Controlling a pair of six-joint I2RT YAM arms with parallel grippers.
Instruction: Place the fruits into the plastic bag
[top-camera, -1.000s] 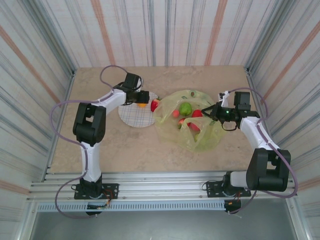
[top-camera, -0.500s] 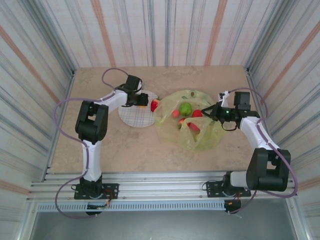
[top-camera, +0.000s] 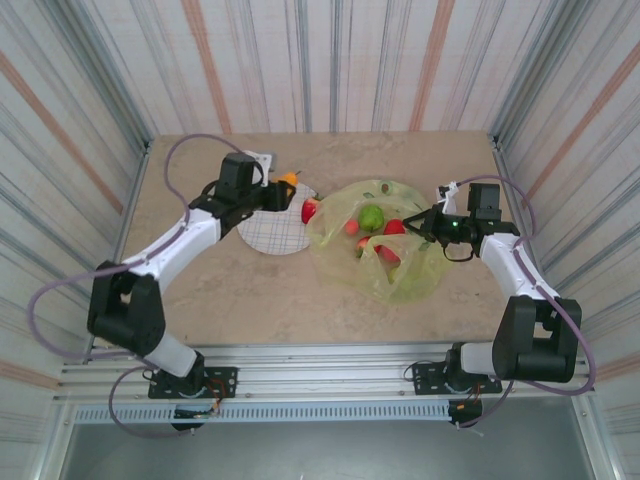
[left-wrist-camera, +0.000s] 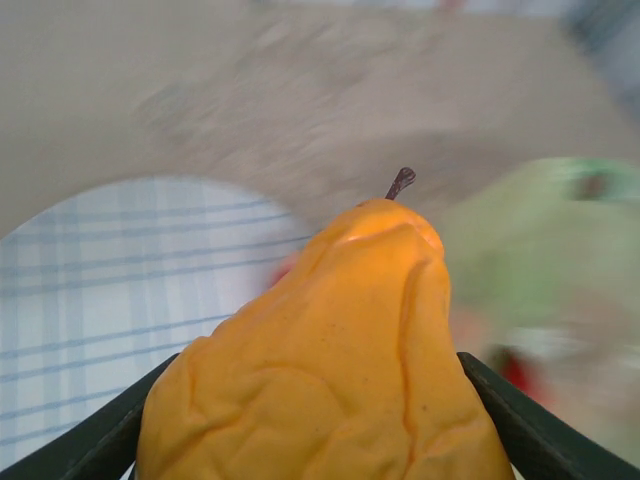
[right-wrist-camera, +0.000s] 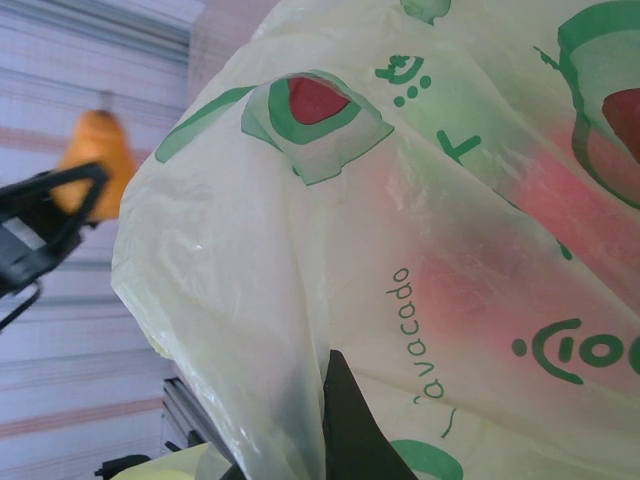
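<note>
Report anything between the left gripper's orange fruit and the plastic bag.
Just a red strawberry, lying by the plate's edge beside the plastic bag; the held orange fruit could likely pass above it.

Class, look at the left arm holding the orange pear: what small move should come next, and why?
Probably carry the orange pear rightwards toward the bag. The left gripper grips it above the plate, and the right gripper pinches the bag's edge.

One plastic bag (top-camera: 405, 275), one plate (top-camera: 270, 235), one orange pear (left-wrist-camera: 330, 370), one green apple (top-camera: 372, 217)
</note>
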